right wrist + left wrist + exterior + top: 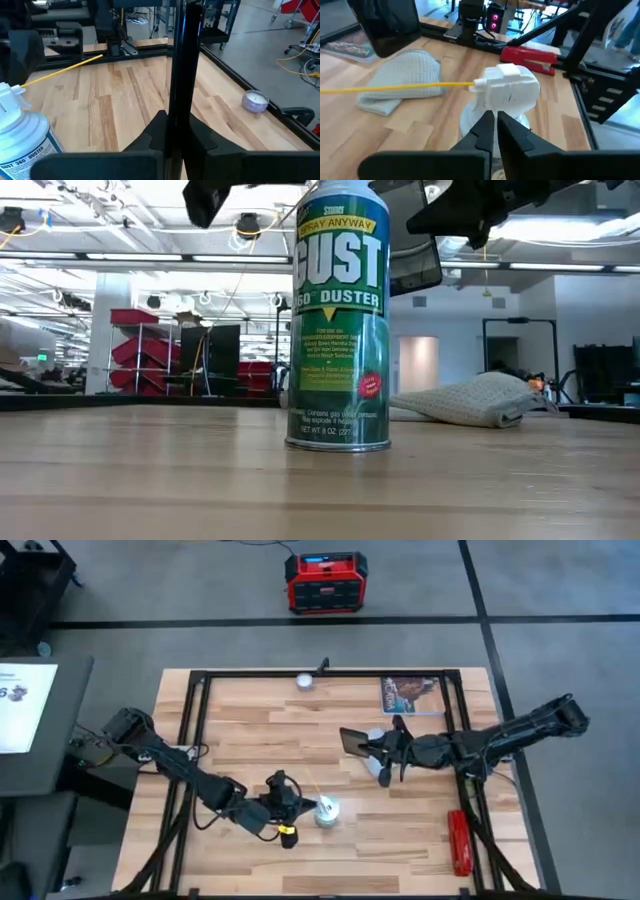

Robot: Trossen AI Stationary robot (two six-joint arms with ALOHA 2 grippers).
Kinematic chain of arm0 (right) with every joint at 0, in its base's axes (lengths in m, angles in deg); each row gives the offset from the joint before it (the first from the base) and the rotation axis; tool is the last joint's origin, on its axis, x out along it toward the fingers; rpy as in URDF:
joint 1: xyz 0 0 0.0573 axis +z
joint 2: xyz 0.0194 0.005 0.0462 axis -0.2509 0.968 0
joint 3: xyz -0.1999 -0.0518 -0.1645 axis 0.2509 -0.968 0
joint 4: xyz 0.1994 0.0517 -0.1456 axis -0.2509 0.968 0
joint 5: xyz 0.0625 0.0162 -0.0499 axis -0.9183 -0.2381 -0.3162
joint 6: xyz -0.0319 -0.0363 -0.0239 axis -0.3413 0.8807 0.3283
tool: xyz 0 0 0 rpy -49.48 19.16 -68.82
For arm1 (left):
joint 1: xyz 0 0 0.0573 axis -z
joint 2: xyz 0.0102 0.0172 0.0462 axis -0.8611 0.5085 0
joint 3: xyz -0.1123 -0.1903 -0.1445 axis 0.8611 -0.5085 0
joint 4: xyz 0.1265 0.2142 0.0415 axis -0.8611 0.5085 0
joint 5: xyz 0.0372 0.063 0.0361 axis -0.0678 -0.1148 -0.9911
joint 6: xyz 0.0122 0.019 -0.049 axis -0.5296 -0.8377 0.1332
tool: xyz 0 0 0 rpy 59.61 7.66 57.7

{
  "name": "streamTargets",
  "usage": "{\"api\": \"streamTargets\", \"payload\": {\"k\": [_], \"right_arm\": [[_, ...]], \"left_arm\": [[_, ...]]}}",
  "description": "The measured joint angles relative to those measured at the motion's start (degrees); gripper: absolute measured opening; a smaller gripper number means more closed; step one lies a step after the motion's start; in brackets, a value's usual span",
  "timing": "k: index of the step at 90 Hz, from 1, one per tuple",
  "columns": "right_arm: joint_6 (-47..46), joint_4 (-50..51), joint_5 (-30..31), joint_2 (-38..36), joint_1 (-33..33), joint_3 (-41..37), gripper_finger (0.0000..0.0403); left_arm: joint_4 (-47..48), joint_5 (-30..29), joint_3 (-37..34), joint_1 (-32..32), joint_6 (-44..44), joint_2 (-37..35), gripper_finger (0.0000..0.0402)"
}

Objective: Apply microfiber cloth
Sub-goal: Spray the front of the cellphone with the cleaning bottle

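The right gripper [388,752] hangs over the middle of the worktop [250,720], a little toward the right side, its fingers clamped on a black phone [184,75] held edge-on and upright. Just under and beside that gripper lies the microfiber cloth [402,80], a pale grey-blue bundle crumpled on the wood, not spread flat; from table height it sits behind and to the right of the duster can [339,320] (only a scrap of it peeks out from under the arm when seen from above).

The left gripper [283,806] is near the front edge, about mid-width, with its fingers [485,131] together, nearly touching and holding nothing, right behind the white nozzle of the can. A thin yellow straw [395,88] sticks out from that nozzle across the wood.

A red stapler [459,840] lies near the front right corner. A picture card [410,695] rests near the back edge toward the right, and a small candle tin [304,681] sits at the middle of the back edge. Beyond the table, on the floor, stands a red and black box [326,583]
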Motion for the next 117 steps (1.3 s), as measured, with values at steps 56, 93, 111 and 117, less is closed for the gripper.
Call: {"api": "streamTargets", "payload": {"k": [56, 93, 111, 117], "right_arm": [[0.39, 0.42, 0.0, 0.0, 0.0, 0.0, 0.0015], [0.29, 0.33, 0.0, 0.0, 0.0, 0.0, 0.0015], [0.19, 0.33, 0.0, 0.0, 0.0, 0.0, 0.0015], [0.21, 0.33, 0.0, 0.0, -0.13, 0.0, 0.0015]], "left_arm": [[2.24, -1.47, 1.27, -2.28, -1.11, -0.06, 0.0], [1.63, -0.78, 1.27, -4.64, -5.71, -0.06, 0.0], [-0.12, 1.26, 1.25, -5.98, -8.49, -0.06, 0.0], [-0.86, 1.43, 1.25, -6.05, -9.81, -0.06, 0.0]]}}
